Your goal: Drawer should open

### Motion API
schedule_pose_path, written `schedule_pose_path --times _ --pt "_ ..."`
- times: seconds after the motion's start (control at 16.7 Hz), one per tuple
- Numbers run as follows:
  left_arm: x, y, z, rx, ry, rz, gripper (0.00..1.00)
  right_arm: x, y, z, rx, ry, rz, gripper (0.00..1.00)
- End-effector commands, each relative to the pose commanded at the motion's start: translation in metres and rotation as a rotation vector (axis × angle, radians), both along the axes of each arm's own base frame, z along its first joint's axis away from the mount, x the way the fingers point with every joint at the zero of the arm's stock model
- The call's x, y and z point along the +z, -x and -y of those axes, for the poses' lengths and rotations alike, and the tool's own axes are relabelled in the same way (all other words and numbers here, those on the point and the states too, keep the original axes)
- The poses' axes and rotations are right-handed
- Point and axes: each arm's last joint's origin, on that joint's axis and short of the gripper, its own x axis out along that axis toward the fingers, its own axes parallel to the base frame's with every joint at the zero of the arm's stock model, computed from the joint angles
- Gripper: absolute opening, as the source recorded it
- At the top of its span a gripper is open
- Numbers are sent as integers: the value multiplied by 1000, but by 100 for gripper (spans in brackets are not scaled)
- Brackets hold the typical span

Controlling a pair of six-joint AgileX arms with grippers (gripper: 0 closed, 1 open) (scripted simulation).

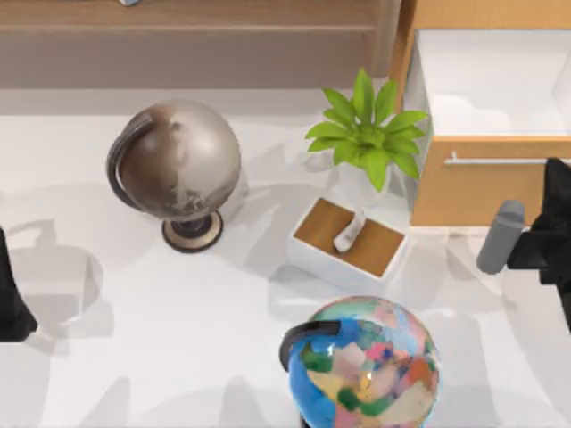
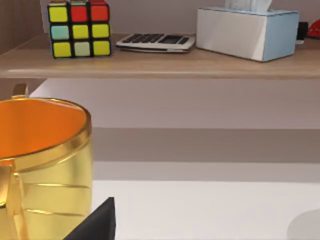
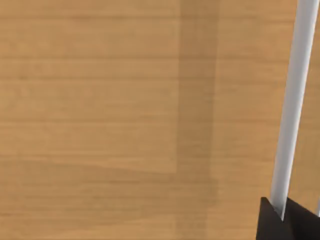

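**Drawer found pulled out, right claw at handle**

White counter [image 1: 178, 357] carries two globes, a potted plant and a small white box. Drawer [image 1: 464, 192] sits at the far right, pulled out, white interior exposed, orange-brown front facing near. Grey globe [image 1: 178, 160] stands left of centre; coloured globe [image 1: 366, 366] at the near edge. Right claw [image 1: 558, 209] is at the right end of the silver handle [image 1: 495, 161]; its grip state cannot be told. Left claw [image 1: 13, 303] is parked at the left edge, state undetermined.
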Motion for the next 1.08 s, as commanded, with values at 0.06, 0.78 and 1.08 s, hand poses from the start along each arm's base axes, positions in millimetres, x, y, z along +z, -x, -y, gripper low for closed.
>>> schedule_pose_path --times 0.06,0.78,1.08 --pt "0 0 0 0 0 0 100 0 0 0 0 0 0 0" --pt "0 0 0 0 0 0 100 0 0 0 0 0 0 90" --pt "0 0 0 0 0 0 100 0 0 0 0 0 0 100"
